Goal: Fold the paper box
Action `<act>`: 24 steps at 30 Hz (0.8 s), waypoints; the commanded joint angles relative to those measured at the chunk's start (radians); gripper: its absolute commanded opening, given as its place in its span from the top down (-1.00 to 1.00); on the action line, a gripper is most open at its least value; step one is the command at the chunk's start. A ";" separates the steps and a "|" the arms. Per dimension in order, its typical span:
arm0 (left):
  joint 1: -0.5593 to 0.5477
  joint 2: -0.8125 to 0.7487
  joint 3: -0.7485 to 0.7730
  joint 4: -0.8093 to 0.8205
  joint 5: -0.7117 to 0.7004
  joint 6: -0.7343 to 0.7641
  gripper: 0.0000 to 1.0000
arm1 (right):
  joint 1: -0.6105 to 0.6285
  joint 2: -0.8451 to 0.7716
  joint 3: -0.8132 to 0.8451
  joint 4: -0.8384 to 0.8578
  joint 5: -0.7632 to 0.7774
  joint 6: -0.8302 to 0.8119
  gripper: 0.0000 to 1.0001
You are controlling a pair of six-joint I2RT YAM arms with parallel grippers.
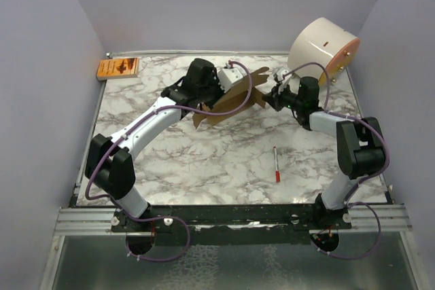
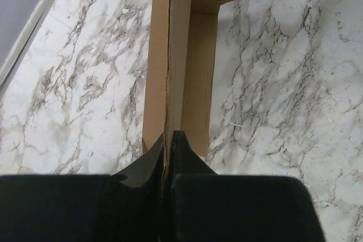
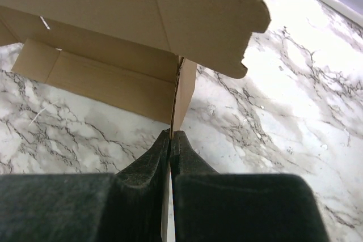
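The paper box (image 1: 234,98) is a brown cardboard sheet with creased panels, held up off the marble table between the two arms. My left gripper (image 2: 169,134) is shut on one raised panel of the paper box (image 2: 181,55), which stands edge-on straight ahead of the fingertips. My right gripper (image 3: 171,133) is shut on a thin side flap of the paper box (image 3: 136,21), whose wide notched panel spreads above and to the left. Seen from above, my left gripper (image 1: 219,81) holds the sheet's left end and my right gripper (image 1: 273,94) its right end.
A big white cylinder (image 1: 323,47) lies at the back right, close behind the right arm. A small orange packet (image 1: 118,68) sits at the back left corner. A red and white pen (image 1: 276,164) lies on the table (image 1: 204,161) in front of the right arm.
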 commanded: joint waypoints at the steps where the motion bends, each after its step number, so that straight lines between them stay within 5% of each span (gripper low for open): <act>1: -0.002 -0.006 -0.024 0.041 -0.039 0.019 1.00 | 0.012 0.004 -0.028 0.111 0.048 0.078 0.98; 10: -0.002 0.006 -0.025 0.011 0.024 0.024 1.00 | 0.011 0.013 -0.020 0.025 -0.030 0.003 0.92; 24: -0.008 -0.003 -0.035 -0.005 0.078 0.042 1.00 | -0.029 0.059 0.113 -0.237 -0.250 -0.150 0.38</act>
